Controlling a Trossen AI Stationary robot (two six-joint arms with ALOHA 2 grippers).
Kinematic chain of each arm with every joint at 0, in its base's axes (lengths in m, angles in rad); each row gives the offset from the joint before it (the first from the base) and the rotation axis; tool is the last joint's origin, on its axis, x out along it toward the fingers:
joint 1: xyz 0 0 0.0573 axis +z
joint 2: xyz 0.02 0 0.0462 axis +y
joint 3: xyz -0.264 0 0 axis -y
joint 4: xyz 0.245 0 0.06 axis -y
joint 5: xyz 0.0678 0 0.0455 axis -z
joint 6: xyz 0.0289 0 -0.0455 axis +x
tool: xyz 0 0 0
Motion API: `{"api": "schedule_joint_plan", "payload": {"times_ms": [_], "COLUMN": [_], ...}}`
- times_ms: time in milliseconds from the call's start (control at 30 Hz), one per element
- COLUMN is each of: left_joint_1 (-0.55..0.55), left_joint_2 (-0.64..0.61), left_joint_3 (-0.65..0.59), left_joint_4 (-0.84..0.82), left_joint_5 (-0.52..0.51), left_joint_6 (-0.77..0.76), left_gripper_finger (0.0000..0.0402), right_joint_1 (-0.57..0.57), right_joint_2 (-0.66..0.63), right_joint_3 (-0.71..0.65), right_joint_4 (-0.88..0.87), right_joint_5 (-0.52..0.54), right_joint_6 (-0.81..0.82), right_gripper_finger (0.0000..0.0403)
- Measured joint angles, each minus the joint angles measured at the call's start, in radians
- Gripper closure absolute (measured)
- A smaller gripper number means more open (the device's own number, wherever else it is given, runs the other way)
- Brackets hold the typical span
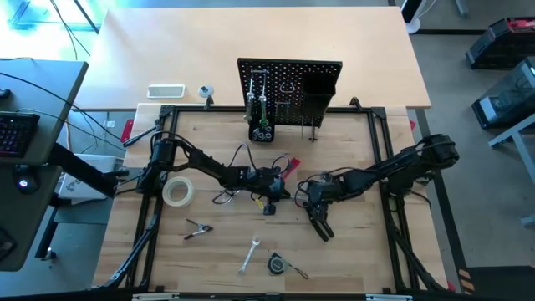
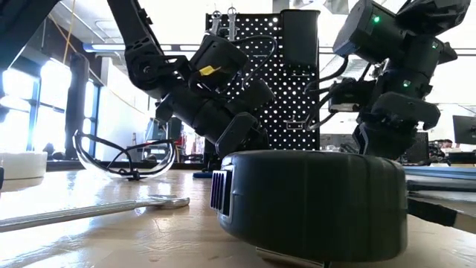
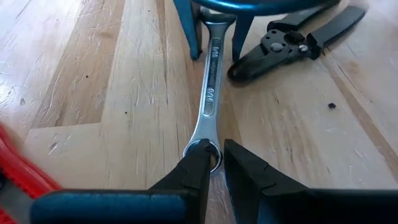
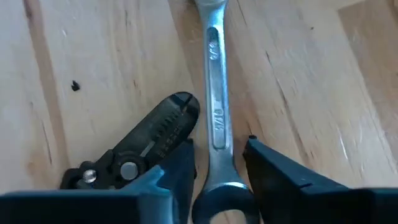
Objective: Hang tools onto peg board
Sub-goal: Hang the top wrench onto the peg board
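Both sets of fingers on one wrench, mid-tabletop.

Our left fingers pinch one ring end of the wrench; our right fingers stand spread to either side of its shank near the other end, not yet closed on it. The wrench lies flat on the wood, well short of the peg board at the far edge. We see three risks. If the right fingers close while the left ones hold fast, the two arms may pull against each other and twist the wrench loose. The black pliers lie just beside the right fingers, so a closing finger could catch them and drag them along. A thin grip on the ring end may also slip on lifting.
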Motion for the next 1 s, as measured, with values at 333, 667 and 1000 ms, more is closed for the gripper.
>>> {"api": "schedule_joint_plan", "payload": {"times_ms": [333, 667, 1000], "left_joint_1": [0.000, 0.000, 0.004], "left_joint_2": [0.001, -0.044, -0.289], "left_joint_3": [0.002, -0.002, -0.003], "left_joint_4": [0.015, -0.019, -0.307], "left_joint_5": [0.001, 0.000, -0.110], "left_joint_6": [-0.010, 0.009, 0.105], "left_gripper_finger": [0.0363, 0.0360, 0.0332], "right_joint_1": [0.002, 0.002, 0.004], "right_joint_2": [0.019, 0.022, 0.026], "right_joint_3": [0.001, 0.021, 0.133], "right_joint_4": [0.032, 0.019, -0.105], "right_joint_5": [0.000, -0.003, 0.014], "right_joint_6": [-0.013, -0.033, -0.094], "right_gripper_finger": [0.0348, 0.0368, 0.0369]}}
